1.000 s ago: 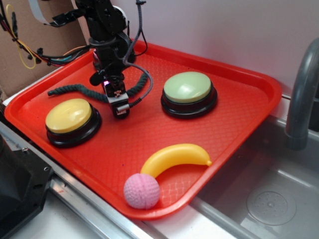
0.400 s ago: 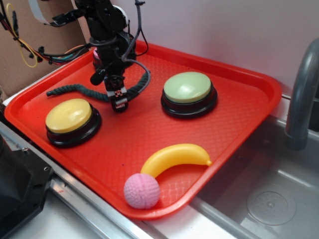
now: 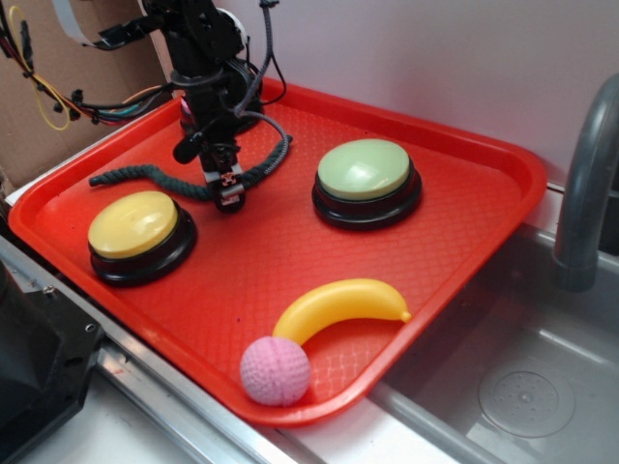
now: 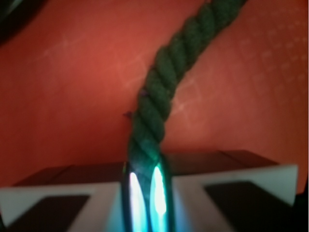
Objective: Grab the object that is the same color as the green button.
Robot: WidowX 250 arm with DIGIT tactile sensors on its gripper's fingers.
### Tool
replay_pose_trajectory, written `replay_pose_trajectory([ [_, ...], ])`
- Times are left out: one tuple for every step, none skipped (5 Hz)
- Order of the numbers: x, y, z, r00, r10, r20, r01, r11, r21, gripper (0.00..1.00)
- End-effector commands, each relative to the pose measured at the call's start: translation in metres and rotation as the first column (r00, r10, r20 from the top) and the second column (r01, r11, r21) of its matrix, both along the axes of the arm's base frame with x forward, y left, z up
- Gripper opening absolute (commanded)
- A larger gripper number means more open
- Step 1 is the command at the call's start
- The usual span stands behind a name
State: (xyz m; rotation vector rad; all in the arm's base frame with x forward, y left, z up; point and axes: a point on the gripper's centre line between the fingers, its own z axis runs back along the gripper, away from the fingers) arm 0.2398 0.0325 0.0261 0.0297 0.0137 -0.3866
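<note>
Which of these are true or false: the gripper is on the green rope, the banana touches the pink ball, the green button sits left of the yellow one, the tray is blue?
1. The gripper is shut on the green rope. True.
2. The banana touches the pink ball. True.
3. The green button sits left of the yellow button. False; it is right of it.
4. The tray is blue. False; it is red.

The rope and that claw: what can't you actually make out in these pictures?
- Exterior: the gripper covers the rope's middle; whether it lifts off the tray is unclear.
- Wrist: rope cut off at the top edge; fingers blurred, near end hidden between them.
</note>
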Motion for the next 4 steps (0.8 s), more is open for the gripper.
replay_pose_trajectory([
  [0.034,0.016,0.117,0.908,0.398,0.131,-0.407,0.912,0.045,0.0],
  [0.045,0.024,0.167,0.842,0.521,0.143,-0.519,0.853,-0.053,0.0],
  [0.044,0.024,0.2,0.797,0.575,0.185,-0.563,0.818,-0.116,0.0],
  [0.041,0.027,0.205,0.786,0.586,0.195,-0.569,0.81,-0.141,0.0],
])
